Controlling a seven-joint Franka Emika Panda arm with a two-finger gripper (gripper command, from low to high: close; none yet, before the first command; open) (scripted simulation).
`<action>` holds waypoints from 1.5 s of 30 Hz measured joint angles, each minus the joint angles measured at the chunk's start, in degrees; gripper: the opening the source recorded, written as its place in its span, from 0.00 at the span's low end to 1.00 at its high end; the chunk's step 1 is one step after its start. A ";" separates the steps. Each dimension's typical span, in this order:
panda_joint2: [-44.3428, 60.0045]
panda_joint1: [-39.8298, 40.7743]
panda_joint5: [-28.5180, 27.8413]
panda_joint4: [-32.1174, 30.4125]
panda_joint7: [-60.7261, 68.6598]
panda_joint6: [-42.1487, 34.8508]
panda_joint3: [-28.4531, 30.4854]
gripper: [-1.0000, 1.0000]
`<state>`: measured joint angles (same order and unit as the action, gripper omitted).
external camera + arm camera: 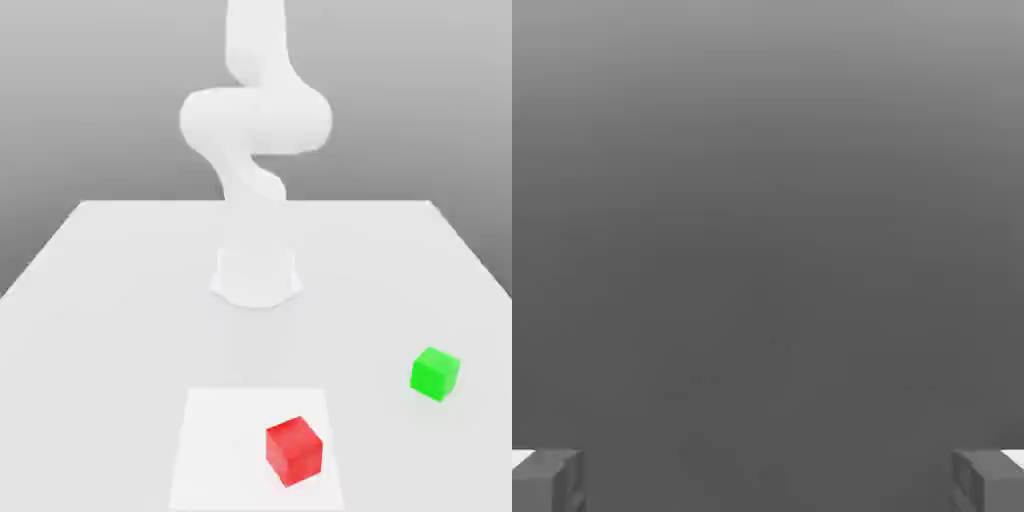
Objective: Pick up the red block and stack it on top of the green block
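Nothing of the task looks done yet: the red block [294, 451] sits on the tabletop [120, 300] well apart from the green block [435, 373], and the gripper [768, 480], jaws spread wide and empty, has grasped nothing.

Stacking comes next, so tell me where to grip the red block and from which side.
Grip the red block across two opposite vertical faces, coming straight down from above. It sits flat on the table, turned corner-on in the exterior view, so the wrist likely needs rotating to square the open gripper to its faces.
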<state>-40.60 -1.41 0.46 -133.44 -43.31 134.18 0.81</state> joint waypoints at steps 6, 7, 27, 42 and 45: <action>12.84 -3.27 1.14 -4.06 6.17 5.85 1.75 0.50; 14.92 -3.72 1.35 -4.72 7.21 6.81 1.95 0.50; 56.31 -7.07 1.47 -14.06 21.30 29.09 1.34 0.50; 48.46 -8.00 0.67 -15.68 21.09 22.74 0.48 0.00; 44.19 -14.60 1.59 -18.22 23.56 20.98 -4.54 0.00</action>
<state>3.59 -16.01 2.05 -151.66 -19.75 155.16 -3.73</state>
